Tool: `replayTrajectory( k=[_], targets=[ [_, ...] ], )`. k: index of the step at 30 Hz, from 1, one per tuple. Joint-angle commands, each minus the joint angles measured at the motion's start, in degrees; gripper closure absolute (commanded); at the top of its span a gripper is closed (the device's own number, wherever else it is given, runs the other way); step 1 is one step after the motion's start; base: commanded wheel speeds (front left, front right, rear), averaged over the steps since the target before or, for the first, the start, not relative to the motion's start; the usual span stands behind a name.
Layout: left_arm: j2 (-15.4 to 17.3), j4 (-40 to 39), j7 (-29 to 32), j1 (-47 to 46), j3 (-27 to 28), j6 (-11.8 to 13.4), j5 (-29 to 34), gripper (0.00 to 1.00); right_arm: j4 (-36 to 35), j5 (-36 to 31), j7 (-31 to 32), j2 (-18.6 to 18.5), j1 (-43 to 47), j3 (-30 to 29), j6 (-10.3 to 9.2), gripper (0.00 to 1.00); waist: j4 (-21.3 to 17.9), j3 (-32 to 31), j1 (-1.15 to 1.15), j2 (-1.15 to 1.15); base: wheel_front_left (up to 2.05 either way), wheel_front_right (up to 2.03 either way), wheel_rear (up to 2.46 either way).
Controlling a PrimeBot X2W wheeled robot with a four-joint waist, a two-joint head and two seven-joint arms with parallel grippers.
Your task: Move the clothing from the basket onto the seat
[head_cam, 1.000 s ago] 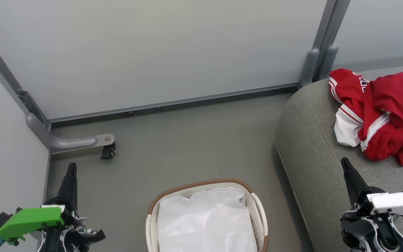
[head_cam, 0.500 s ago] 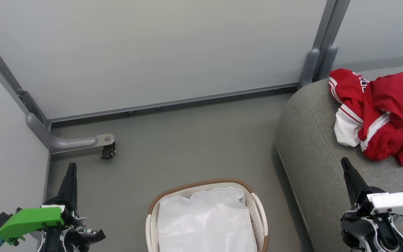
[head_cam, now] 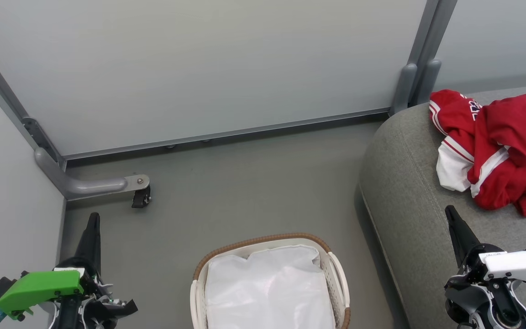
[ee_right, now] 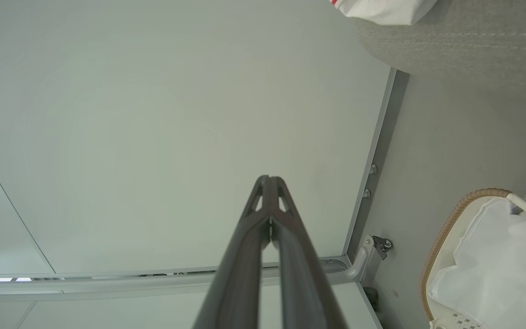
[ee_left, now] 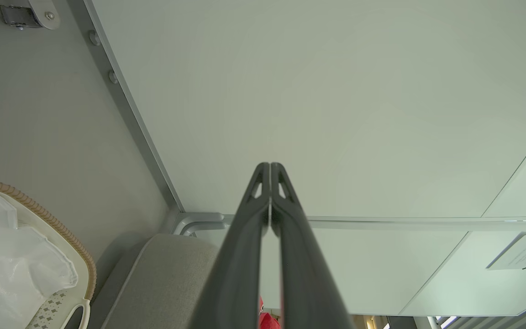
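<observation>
Head view | clothing (head_cam: pixel 505 151) on seat (head_cam: pixel 409 205) | beyond right gripper (head_cam: pixel 450 212), apart

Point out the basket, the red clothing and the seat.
basket (head_cam: pixel 263 238), head view, far brown woven rim
clothing (head_cam: pixel 514 137), head view, red fabric mid-pile
seat (head_cam: pixel 404 192), head view, bare grey cushion left of the clothing
</observation>
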Motion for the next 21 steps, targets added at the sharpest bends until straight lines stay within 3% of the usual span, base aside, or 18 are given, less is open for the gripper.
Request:
replayTrajectory(
  k=[1, 21],
  targets=[
    [0.35, -0.11, 0.25, -0.54, 0.12, -0.18, -0.23, 1.00, -0.18, 0.20, 0.16, -0.34, -0.45, -0.11, 0.02, 1.00, 0.00, 0.00, 0.00, 0.00, 0.00, 0.00, 0.00],
    [0.36, -0.12, 0.24, -0.54, 0.11, -0.18, -0.22, 1.00, -0.18, 0.20, 0.15, -0.34, -0.45, -0.11, 0.02, 1.00, 0.00, 0.00, 0.00, 0.00, 0.00, 0.00, 0.00]
  ],
)
